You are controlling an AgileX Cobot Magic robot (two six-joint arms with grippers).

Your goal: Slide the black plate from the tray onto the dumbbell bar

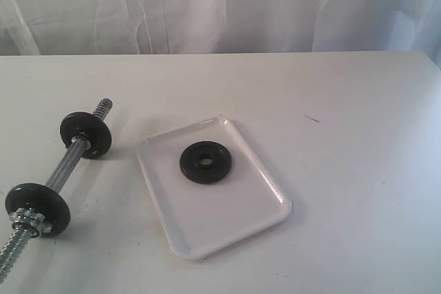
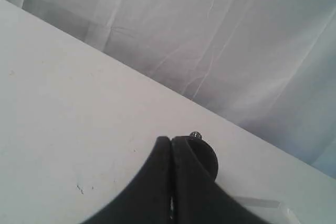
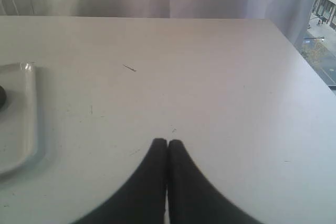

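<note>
The black plate (image 1: 205, 162) lies flat near the middle of the white tray (image 1: 227, 222), hub ring up. Left of the tray, the chrome dumbbell bar (image 1: 65, 163) lies slanted on the table and carries two black discs (image 1: 86, 134) (image 1: 38, 209) and silver nuts. Neither arm shows in the exterior view. My left gripper (image 2: 171, 139) is shut on nothing above the table; one of the bar's discs (image 2: 207, 156) and a threaded tip (image 2: 196, 135) peek out behind it. My right gripper (image 3: 167, 142) is shut and empty. The tray (image 3: 21, 119) and the plate's edge (image 3: 2, 97) sit off to its side.
The white table (image 1: 344, 135) is backed by a white curtain (image 1: 227, 5). A small dark mark (image 1: 311, 119) lies on the table right of the tray. The table's right edge (image 3: 310, 66) shows in the right wrist view. A tray corner (image 2: 262, 202) shows in the left wrist view.
</note>
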